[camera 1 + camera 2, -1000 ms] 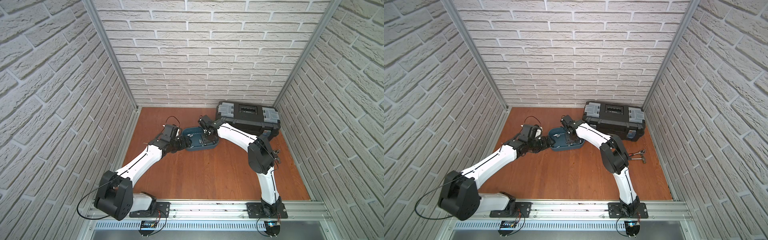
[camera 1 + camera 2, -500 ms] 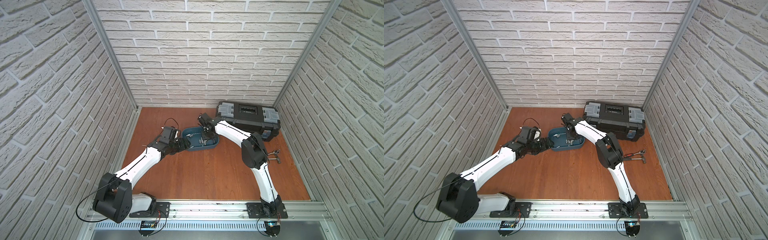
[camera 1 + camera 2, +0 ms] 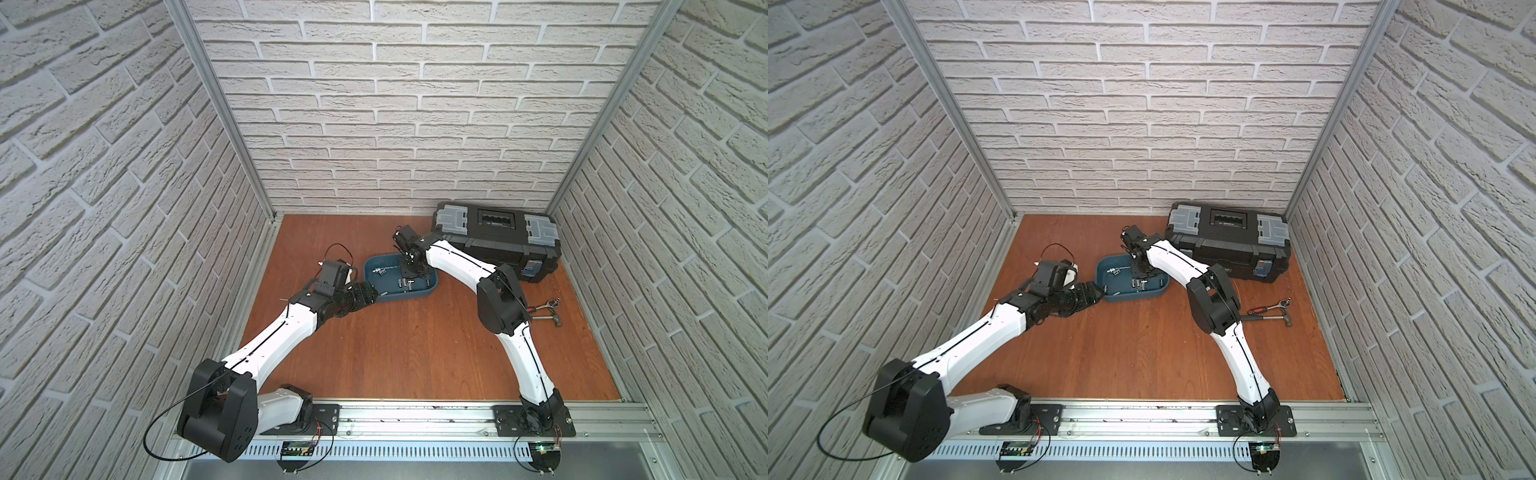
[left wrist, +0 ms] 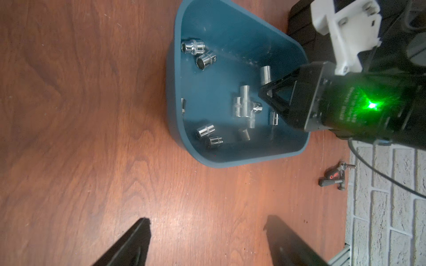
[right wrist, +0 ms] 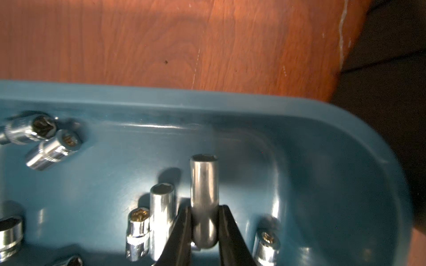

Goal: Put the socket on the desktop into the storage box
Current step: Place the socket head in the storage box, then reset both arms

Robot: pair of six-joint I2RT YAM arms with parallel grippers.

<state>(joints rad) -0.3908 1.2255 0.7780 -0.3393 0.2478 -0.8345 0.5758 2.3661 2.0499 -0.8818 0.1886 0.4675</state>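
Note:
The teal storage box (image 3: 399,296) (image 3: 1133,296) sits on the reddish-brown desktop (image 3: 415,340). My right gripper (image 5: 205,208) (image 3: 409,270) (image 3: 1139,270) reaches down into the box, shut on a long chrome socket (image 5: 204,184) that sticks out past its fingertips above the box floor. Several more sockets (image 4: 205,58) (image 5: 53,149) lie loose inside the box. My left gripper (image 4: 207,226) (image 3: 370,293) (image 3: 1096,296) stands open and empty over bare wood, just outside the box's near left end.
A black toolbox (image 3: 494,237) (image 3: 1227,241) with grey latches stands at the back right, close behind the right arm. A ratchet wrench (image 3: 544,305) and a hammer (image 3: 548,320) lie on the wood to the right. Brick walls close in three sides.
The right arm's elbow has swung to the left while its gripper stayed in the box with the socket. The left gripper has drawn back slightly from the box's edge.

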